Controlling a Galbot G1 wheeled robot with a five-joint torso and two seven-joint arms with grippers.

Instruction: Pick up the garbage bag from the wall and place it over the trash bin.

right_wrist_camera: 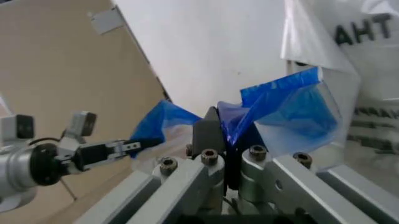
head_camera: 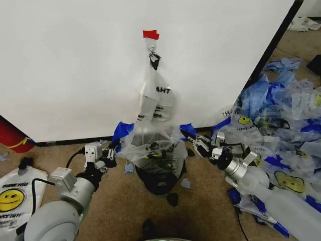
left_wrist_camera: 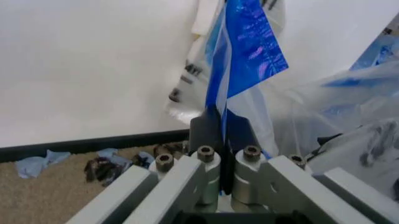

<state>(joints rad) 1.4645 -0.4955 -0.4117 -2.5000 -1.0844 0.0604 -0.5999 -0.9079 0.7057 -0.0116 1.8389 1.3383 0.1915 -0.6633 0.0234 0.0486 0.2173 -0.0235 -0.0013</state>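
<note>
The garbage bag point(head_camera: 150, 139), clear plastic with blue handle strips, is spread out low in front of the wall point(head_camera: 75, 65), its mouth stretched above the black mesh trash bin point(head_camera: 159, 182). My left gripper point(head_camera: 114, 148) is shut on the bag's left blue handle point(left_wrist_camera: 240, 60), pinched between the dark fingers point(left_wrist_camera: 204, 128). On the other side, my right gripper point(head_camera: 188, 135) is shut on the right blue handle point(right_wrist_camera: 293, 107). The bin's upper part is seen through the plastic. Across the bag, the left gripper point(right_wrist_camera: 128, 147) faces the right wrist camera.
A narrower clear bag point(head_camera: 156, 95) lettered "AHT" hangs from a hook under red tape point(head_camera: 150, 34). A red cylinder point(head_camera: 12, 135) stands at the left, a white smiley bag point(head_camera: 15, 193) lies near my left arm, and a heap of bags point(head_camera: 286, 115) covers the right floor.
</note>
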